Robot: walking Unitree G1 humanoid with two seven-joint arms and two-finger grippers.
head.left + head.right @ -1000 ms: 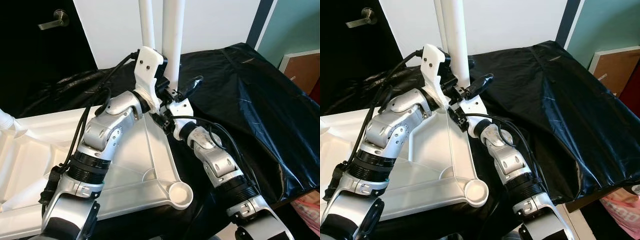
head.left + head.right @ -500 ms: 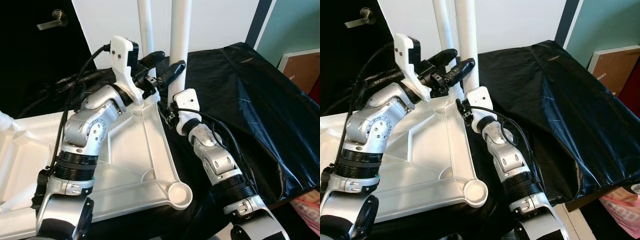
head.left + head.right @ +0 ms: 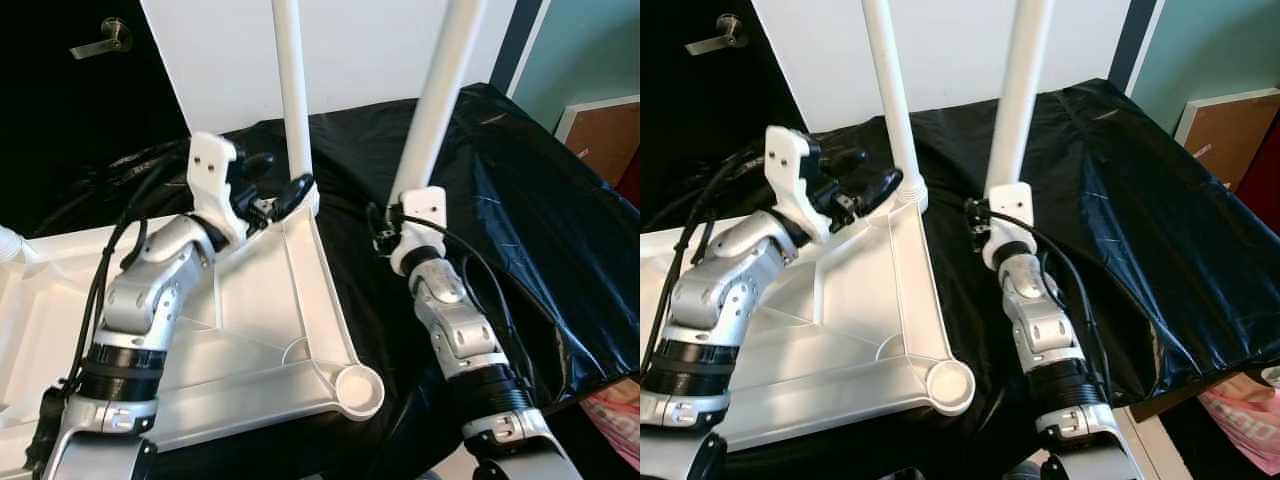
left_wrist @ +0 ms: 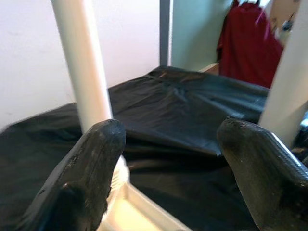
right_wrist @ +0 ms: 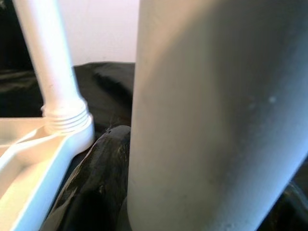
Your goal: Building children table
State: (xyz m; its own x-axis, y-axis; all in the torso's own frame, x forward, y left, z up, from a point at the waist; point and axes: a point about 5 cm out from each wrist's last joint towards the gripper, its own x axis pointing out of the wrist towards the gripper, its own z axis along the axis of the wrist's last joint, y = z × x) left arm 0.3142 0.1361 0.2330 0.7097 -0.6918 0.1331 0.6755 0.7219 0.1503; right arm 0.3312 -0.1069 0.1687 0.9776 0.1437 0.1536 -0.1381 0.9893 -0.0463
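No text, label, brand, number or sign can be read anywhere in these pictures.

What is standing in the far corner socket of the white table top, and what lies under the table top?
A white leg stands upright in that corner socket of the table top. Black plastic sheet lies under it; what the sheet covers cannot be seen.

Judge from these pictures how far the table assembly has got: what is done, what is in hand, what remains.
Done: two white legs stand in corner sockets of the upturned tabletop. In hand: the right end effector grips a third leg, off the tabletop; the left end effector is open beside a fitted leg. Left: the near corner socket is unfilled.
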